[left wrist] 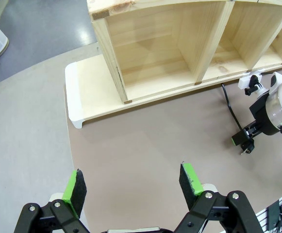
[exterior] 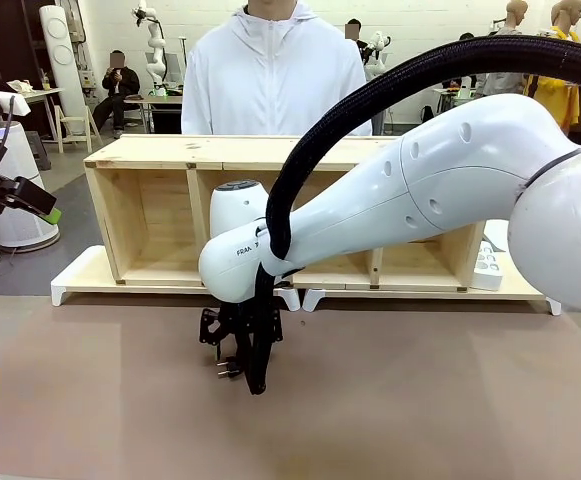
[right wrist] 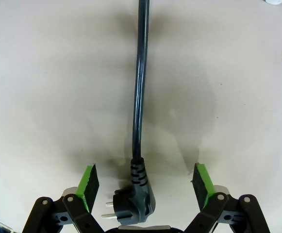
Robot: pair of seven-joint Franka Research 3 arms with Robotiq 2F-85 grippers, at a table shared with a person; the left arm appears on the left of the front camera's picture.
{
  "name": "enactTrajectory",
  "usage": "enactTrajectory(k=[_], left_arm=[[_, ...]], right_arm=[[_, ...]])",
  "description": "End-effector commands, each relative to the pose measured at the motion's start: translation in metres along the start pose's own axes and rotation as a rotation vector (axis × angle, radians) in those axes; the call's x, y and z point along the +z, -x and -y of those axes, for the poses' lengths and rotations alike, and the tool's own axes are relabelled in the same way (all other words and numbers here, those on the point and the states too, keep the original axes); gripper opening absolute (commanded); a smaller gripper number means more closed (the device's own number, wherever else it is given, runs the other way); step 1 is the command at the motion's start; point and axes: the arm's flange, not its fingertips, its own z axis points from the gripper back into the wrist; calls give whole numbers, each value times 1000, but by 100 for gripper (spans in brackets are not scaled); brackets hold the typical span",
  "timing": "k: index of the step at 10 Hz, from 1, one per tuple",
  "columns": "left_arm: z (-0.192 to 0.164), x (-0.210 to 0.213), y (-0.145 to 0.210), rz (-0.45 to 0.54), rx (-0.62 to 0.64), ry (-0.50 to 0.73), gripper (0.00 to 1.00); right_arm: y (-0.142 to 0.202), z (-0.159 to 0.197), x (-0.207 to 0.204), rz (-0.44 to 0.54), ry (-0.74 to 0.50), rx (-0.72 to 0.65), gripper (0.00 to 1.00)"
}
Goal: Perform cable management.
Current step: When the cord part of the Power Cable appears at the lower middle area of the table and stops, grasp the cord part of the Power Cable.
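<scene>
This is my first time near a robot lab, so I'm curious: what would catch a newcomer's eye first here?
The big white right arm stretches across the front view. Its open right gripper straddles a black plug lying on the brown table, with the cable running away from it. Behind it sits a long wooden shelf, and a person in a white hoodie stands at its far side.

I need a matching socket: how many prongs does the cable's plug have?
2. Both stick out of the plug, between the right gripper's open fingers: one prong just above the other in the right wrist view. None seems hidden.
</scene>
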Motion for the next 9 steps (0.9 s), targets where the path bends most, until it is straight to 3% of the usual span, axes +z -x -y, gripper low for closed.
enactTrajectory(k=[1, 6, 9], left_arm=[[0, -2, -1, 7, 1, -1, 100], [0, -2, -1, 7, 1, -1, 100], [0, -2, -1, 7, 1, -1, 100]], right_arm=[[1, -5, 2, -11, 16, -29, 100], [1, -1, -3, -30, 41, -41, 100], [1, 1, -4, -35, 56, -39, 71]])
